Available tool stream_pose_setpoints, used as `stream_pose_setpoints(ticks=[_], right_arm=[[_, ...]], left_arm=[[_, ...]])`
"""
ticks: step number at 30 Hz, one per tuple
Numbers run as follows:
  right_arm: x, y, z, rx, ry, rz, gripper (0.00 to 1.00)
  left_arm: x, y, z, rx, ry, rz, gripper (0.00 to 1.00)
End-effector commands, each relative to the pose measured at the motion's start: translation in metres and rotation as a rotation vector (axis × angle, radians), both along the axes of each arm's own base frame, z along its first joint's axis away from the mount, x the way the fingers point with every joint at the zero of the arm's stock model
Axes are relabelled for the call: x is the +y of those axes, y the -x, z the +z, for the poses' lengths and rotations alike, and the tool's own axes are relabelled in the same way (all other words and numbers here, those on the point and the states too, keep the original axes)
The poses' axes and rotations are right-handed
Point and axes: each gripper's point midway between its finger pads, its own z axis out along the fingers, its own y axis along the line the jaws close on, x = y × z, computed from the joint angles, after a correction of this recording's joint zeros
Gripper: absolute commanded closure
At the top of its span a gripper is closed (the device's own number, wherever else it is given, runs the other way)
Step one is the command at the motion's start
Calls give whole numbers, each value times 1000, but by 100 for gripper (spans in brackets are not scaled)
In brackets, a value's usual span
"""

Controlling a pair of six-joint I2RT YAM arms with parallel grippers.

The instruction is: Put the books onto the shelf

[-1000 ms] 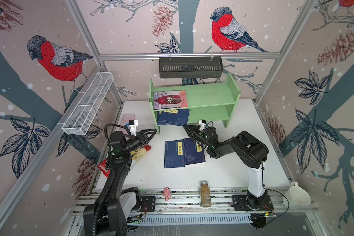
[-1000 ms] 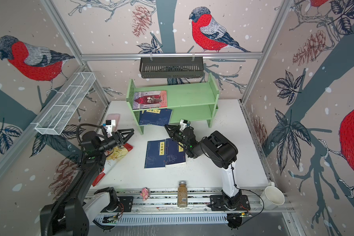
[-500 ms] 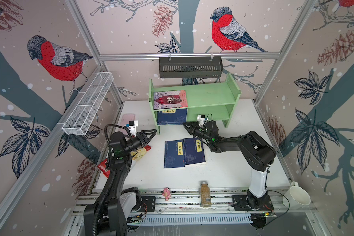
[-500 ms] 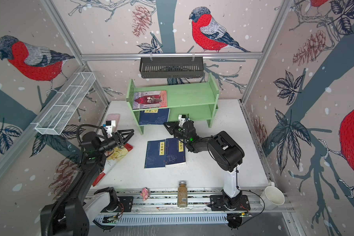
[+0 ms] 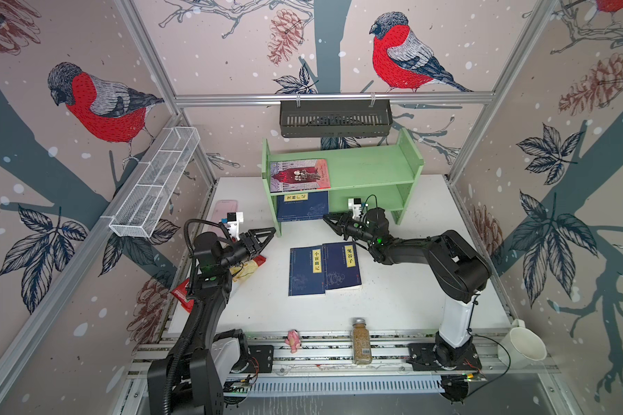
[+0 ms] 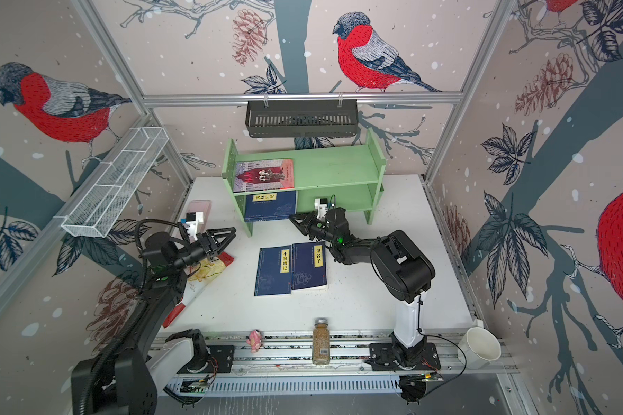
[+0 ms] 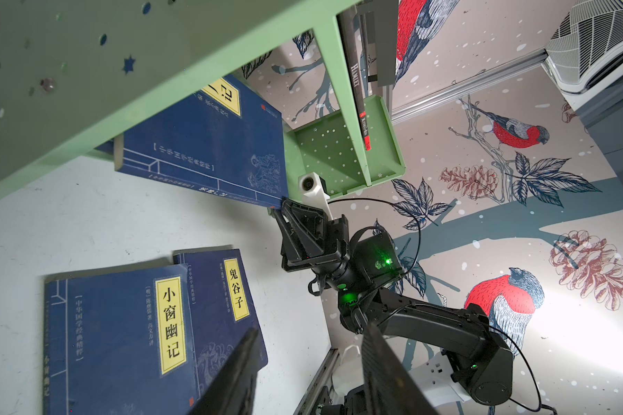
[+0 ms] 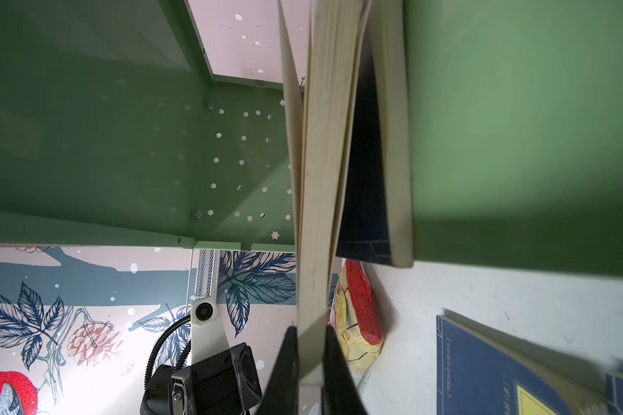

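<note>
The light green shelf [image 5: 367,169] stands at the back of the table. A pink-red book [image 5: 299,175] lies flat on its top tier. A navy book [image 5: 301,206] lies on the lower tier, sticking out at the front. My right gripper [image 5: 326,217] is shut on that book's near corner; in the right wrist view its fingers [image 8: 288,359] pinch the page edge [image 8: 321,179], with a second book's edge [image 8: 392,161] beside it. Two more navy books [image 5: 305,271] [image 5: 340,266] lie side by side on the table. My left gripper [image 5: 267,235] hovers open and empty by the shelf's left leg.
A black slotted basket [image 5: 335,118] hangs above the shelf and a white wire basket [image 5: 155,183] on the left wall. A pink slab [image 5: 225,212] and a red-yellow snack packet [image 5: 247,267] lie at the left. A spice jar [image 5: 361,341], pink figure [image 5: 292,339] and white cup [image 5: 524,346] stand along the front.
My right gripper has risen a little, turning the navy book straighter on the lower tier. The left arm has stayed put.
</note>
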Motion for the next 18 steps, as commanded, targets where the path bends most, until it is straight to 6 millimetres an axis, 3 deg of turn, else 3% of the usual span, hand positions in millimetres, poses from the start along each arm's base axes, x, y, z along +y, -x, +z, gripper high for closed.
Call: stream_pose_setpoints(ticks=[1, 8, 18], right_arm=[[1, 1, 7, -41, 22, 38, 96], [-8, -8, -2, -13, -3, 20, 96], [-7, -11, 1, -6, -33, 2, 96]], left_arm=[[-1, 2, 8, -40, 0, -14, 52], [-1, 2, 8, -40, 0, -10, 52], [-1, 2, 6, -36, 0, -8, 52]])
